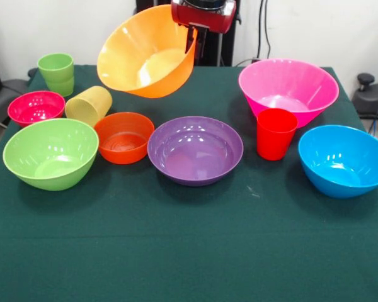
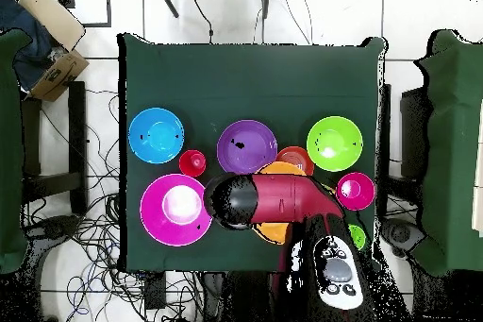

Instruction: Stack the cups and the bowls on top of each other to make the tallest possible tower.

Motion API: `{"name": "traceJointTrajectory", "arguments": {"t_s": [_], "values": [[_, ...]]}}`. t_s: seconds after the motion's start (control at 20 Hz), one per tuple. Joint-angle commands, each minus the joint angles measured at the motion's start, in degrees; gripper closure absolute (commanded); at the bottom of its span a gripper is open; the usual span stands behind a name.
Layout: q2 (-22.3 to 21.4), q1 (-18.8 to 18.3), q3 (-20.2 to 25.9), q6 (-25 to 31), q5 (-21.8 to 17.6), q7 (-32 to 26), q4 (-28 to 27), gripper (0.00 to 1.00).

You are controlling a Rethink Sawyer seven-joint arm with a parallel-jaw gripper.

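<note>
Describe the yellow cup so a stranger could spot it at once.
In the front view, find the lime bowl at the table's left. Just behind it, between the magenta bowl and the small orange bowl, is the yellow cup, the only cup lying on its side.

The front camera faces the robot across the dark green cloth-covered table [image 1: 189,251]; the overhead one looks straight down, seemingly from higher up, sharing that table [image 2: 255,82].

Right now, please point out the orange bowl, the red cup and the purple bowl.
orange bowl [image 1: 148,53]: front view, inner wall, held tilted in the air.
red cup [image 1: 276,135]: front view, outer wall.
purple bowl [image 2: 246,145]: overhead view, inner floor.
</note>
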Motion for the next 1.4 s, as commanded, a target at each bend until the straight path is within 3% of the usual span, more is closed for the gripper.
{"name": "traceJointTrajectory", "arguments": {"t_s": [0.05,0.3,0.95,1.4], "values": [[0.9,1.4,4.0,0.7,-3.1,-2.1,0.4,1.00],[1.8,1.0,4.5,1.3,-2.4,-2.4,-1.0,1.00],[6.8,1.9,5.2,7.1,-1.4,-2.8,-11.6,1.00],[9.0,2.7,5.0,8.9,-1.1,-2.1,-16.0,1.00]]}}
